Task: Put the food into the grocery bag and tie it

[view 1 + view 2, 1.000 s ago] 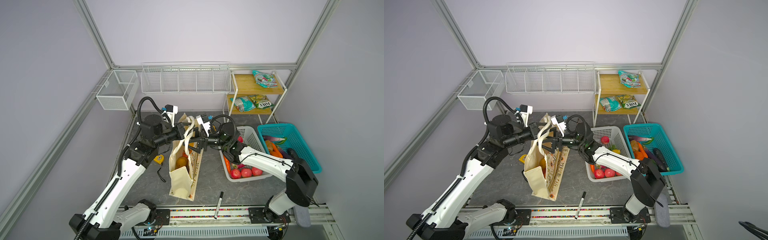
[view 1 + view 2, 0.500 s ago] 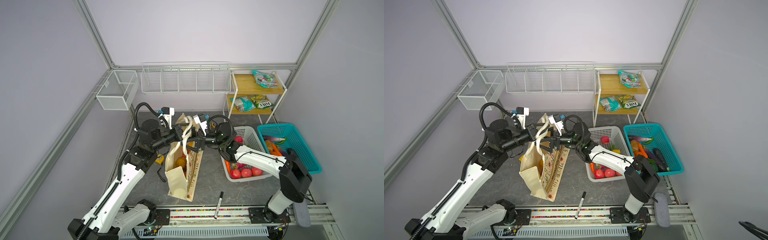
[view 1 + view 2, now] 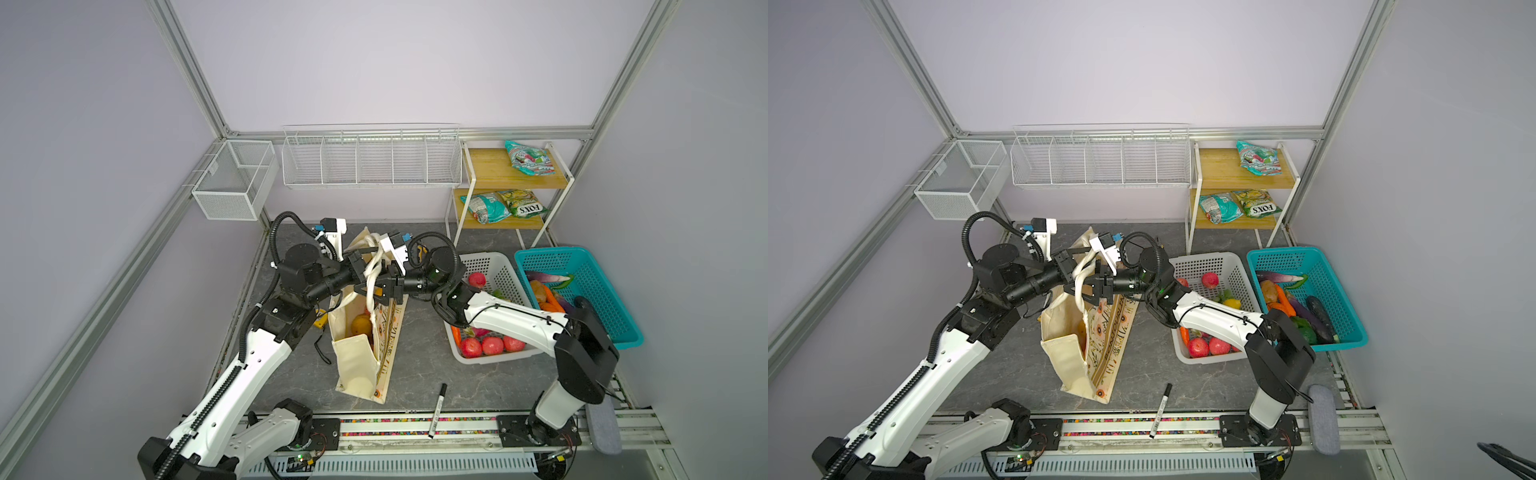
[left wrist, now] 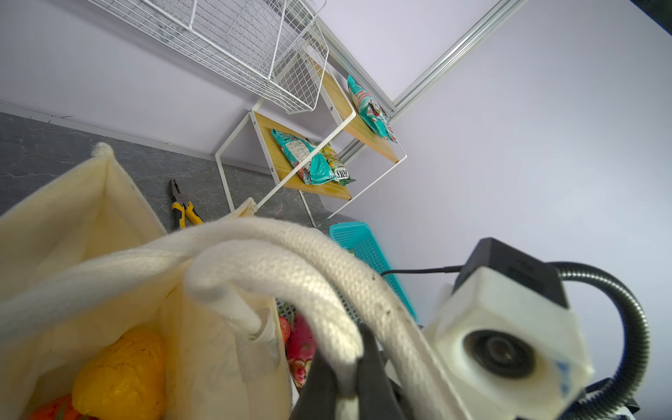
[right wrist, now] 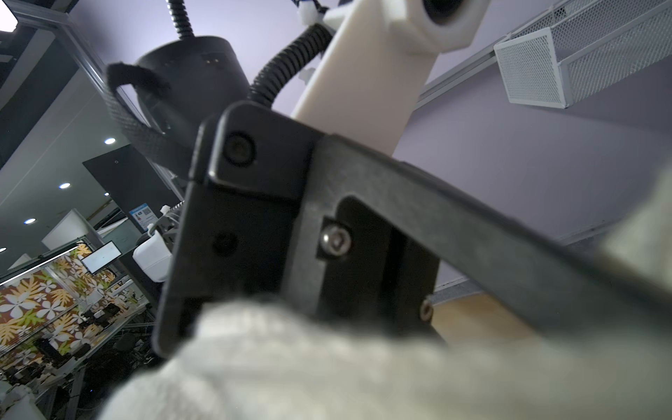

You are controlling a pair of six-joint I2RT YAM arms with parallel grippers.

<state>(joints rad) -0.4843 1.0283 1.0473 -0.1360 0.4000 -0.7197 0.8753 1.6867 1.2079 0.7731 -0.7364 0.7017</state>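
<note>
Inside the cream floral canvas tote lies yellow toy fruit. Above the tote's mouth the left gripper clamps one thick white rope handle, apparently for tying. The right gripper meets the crossed handles, but its grip cannot be told.

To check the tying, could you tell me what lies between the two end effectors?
The twisted white rope handles of the grocery bag, in both top views.

We see the cream floral bag upright and open, left of the white basket, rope handles twisted together, yellow fruit inside.
</note>
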